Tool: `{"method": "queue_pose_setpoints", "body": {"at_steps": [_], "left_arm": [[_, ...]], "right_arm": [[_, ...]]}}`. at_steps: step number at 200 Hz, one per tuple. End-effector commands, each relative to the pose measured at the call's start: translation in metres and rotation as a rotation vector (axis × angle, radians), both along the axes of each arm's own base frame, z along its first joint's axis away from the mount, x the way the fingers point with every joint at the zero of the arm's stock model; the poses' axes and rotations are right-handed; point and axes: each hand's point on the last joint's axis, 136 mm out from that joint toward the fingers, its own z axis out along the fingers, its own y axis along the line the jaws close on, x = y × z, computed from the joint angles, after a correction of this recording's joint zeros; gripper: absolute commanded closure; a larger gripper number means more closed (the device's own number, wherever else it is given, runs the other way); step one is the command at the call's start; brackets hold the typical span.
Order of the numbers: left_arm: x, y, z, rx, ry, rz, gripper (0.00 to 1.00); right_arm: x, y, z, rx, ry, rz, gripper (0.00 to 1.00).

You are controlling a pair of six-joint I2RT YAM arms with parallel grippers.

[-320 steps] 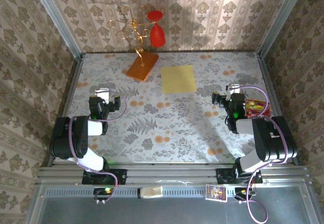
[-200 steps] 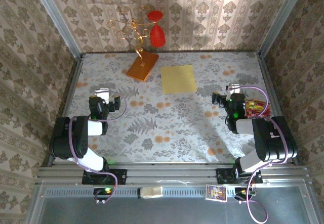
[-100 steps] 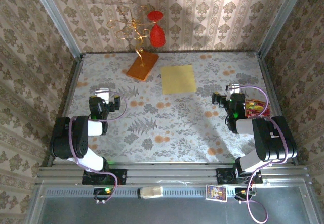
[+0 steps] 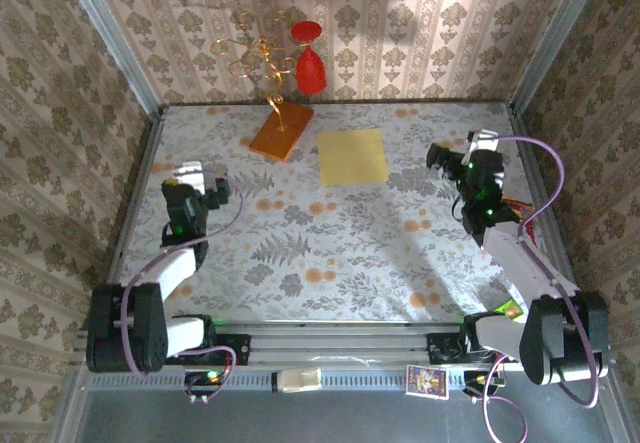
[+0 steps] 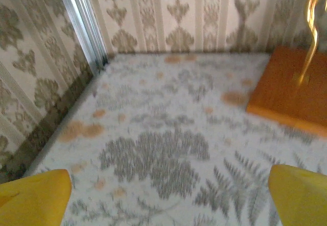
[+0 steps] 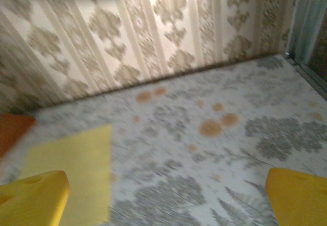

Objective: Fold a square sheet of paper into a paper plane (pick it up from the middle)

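the square sheet of paper [image 4: 353, 156] lies flat and unfolded on the table [image 4: 330, 253], in the far half, just toward 1 o'clock from the table's middle in the top view. nothing touches it. in the right wrist view the same pale-yellow sheet [image 6: 71, 165] sits at about 9 o'clock, its right edge straight and blurred against the floral cloth.

just beside the paper at its 10 o'clock, apart from it by a narrow strip of cloth, is an orange-brown slab [image 4: 281, 130], set at an angle. a twist of gold wire [image 4: 258, 53] rises from it toward 12 o'clock, with two red pieces [image 4: 310, 63] hanging against the back wall. the left wrist view catches the slab's corner [image 5: 288, 96] at 3 o'clock, with a blurred gold stem on it.

the right hand [image 4: 462, 158] is at the paper's 3 o'clock, near it but apart, with nothing in it. in its own view the right hand [image 6: 166, 200] stands wide, the yellow fingertips [image 6: 33, 195] at the two lower corners.

the left hand [image 4: 197, 195] is at the paper's 8 o'clock, well apart, near the left wall. it too is spread wide and holds nothing; its yellow fingertips [image 5: 36, 195] show over bare cloth.

under the right arm, at the table's 3 o'clock edge, part of a red packet [image 4: 517, 206] peeks out.
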Motion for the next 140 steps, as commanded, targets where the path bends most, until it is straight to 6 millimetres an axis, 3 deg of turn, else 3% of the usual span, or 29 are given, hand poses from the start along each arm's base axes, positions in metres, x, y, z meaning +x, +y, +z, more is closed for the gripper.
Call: {"method": "queue_pose_setpoints", "body": {"at_steps": [1, 20, 43, 47, 67, 78, 110, 140], "left_arm": [[-0.008, 0.000, 0.006, -0.202, 0.149, 0.075, 0.00], [-0.005, -0.024, 0.012, -0.357, 0.214, -0.030, 0.00], [0.001, -0.049, 0.010, -0.583, 0.256, -0.155, 0.00], [0.003, -0.052, 0.008, -0.613, 0.262, -0.162, 0.00], [0.007, -0.064, -0.009, -0.675, 0.335, -0.160, 0.00], [0.009, -0.076, -0.017, -0.677, 0.386, -0.182, 0.00], [0.012, -0.113, -0.041, -0.705, 0.498, -0.255, 0.00], [0.013, -0.142, -0.056, -0.739, 0.558, -0.312, 0.00]], "right_arm": [[-0.014, 0.029, -0.024, 0.181, 0.167, 0.050, 0.00], [-0.007, 0.050, -0.017, 0.251, 0.214, 0.088, 0.00], [0.014, 0.089, -0.029, 0.317, 0.359, 0.231, 0.00], [0.019, 0.098, -0.041, 0.317, 0.407, 0.252, 0.00], [0.037, 0.133, -0.067, 0.262, 0.532, 0.292, 0.02], [0.049, 0.150, -0.081, 0.243, 0.593, 0.315, 0.10], [0.081, 0.182, -0.122, 0.228, 0.726, 0.314, 0.49], [0.105, 0.187, -0.157, 0.208, 0.804, 0.263, 0.54]]}}
